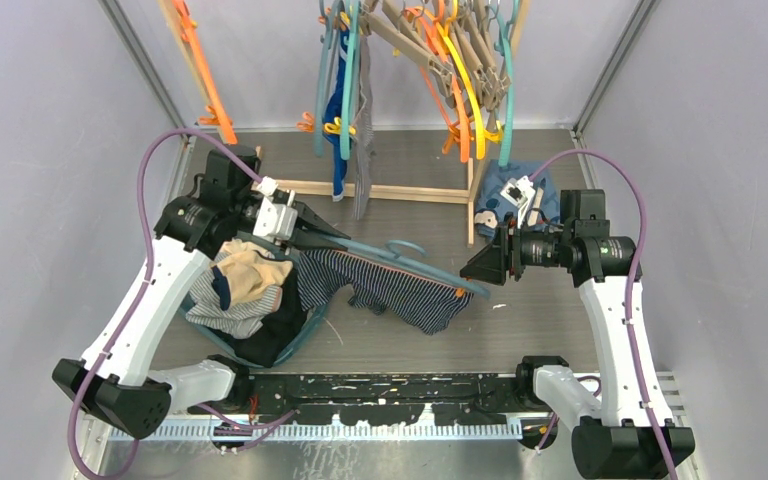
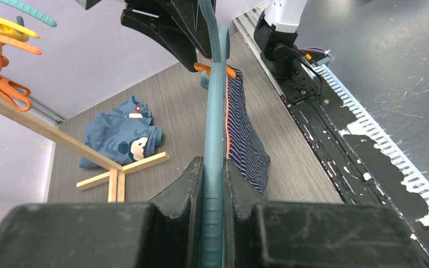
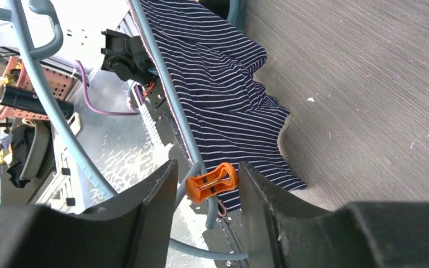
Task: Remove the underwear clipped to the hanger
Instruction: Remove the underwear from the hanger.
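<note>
Two robot arms work over a grey table (image 1: 540,320), unclipping clothes from a hanger. The step in hand looks like the release of one clip.

The left gripper (image 2: 213,167) is clamped tight on the bar of a teal hanger (image 2: 214,111), holding it out level above the table. A pair of navy striped underwear (image 3: 218,84) hangs from that bar and drapes down with its lower edge above the table. It is fastened near the far end of the bar by an orange clip (image 3: 212,181).

The right gripper (image 3: 208,167) has its two fingers standing partly apart, one on each side of the orange clip, with the end loop of the hanger between them too. Neither finger seems to press on the clip yet, and the gripper holds nothing.

The next move probably calls for the right gripper to squeeze the clip's handles so that it opens, while the left gripper keeps the hanger steady. The squeeze must land on the clip and not on the hanger loop beside it, or the cloth will stay caught. Once freed, the underwear should slide off under its own weight.

Below the left arm, a heap of other underwear (image 1: 245,290), beige, grey and dark, lies in a basket (image 1: 305,330), which suggests the job is well along.
</note>
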{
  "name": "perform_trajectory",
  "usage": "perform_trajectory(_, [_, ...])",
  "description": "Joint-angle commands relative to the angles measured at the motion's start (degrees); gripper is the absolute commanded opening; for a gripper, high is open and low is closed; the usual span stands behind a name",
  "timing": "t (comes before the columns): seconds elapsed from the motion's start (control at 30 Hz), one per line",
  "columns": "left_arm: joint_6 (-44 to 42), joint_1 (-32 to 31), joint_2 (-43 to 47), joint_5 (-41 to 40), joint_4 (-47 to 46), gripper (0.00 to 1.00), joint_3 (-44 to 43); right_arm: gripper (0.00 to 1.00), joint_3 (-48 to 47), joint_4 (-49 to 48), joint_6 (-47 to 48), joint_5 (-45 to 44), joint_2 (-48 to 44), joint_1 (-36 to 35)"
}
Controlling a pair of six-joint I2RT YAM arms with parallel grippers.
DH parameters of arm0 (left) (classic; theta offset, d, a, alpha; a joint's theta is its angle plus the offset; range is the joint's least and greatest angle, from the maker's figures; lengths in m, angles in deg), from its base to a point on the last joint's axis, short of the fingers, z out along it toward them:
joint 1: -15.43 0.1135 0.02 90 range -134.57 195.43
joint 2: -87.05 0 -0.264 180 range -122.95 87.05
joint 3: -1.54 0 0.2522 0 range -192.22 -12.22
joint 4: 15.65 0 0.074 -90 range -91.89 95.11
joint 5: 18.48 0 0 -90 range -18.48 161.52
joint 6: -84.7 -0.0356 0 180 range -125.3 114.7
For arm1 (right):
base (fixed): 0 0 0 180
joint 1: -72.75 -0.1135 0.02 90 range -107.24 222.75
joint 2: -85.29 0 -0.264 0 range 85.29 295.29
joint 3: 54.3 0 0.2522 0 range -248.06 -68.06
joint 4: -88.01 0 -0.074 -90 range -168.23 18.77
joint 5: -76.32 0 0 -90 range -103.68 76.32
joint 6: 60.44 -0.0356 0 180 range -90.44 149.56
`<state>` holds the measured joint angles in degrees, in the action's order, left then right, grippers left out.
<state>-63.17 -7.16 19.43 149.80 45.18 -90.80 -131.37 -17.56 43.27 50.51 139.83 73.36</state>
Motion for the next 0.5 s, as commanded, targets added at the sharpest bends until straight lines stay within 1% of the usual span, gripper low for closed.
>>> perform_trajectory(0.0, [-0.8, 0.5, 1.7, 2.5, -1.6, 0.00, -1.5, 0.48, -0.7, -0.8, 0.6, 2.9, -0.1, 0.3])
perform_trajectory(0.07, [-0.9, 0.7, 1.7, 2.7, -1.6, 0.00, -1.5, 0.48, -0.6, -0.9, 0.6, 2.8, 0.0, 0.3])
perform_trajectory(0.1, [-1.0, 0.7, 1.7, 2.7, -1.6, 0.00, -1.6, 0.50, -0.5, -1.1, 0.6, 2.7, 0.0, 0.3])
perform_trajectory(0.33, [-1.2, 0.9, 1.6, 3.0, -1.5, 0.00, -1.7, 0.57, 0.0, -1.7, -0.4, 1.9, 0.9, 0.3])
perform_trajectory(0.47, [-1.5, 1.1, 1.7, 3.0, -1.0, 0.00, -1.9, 0.57, 0.4, -2.4, -1.2, 1.5, 1.3, 0.3])
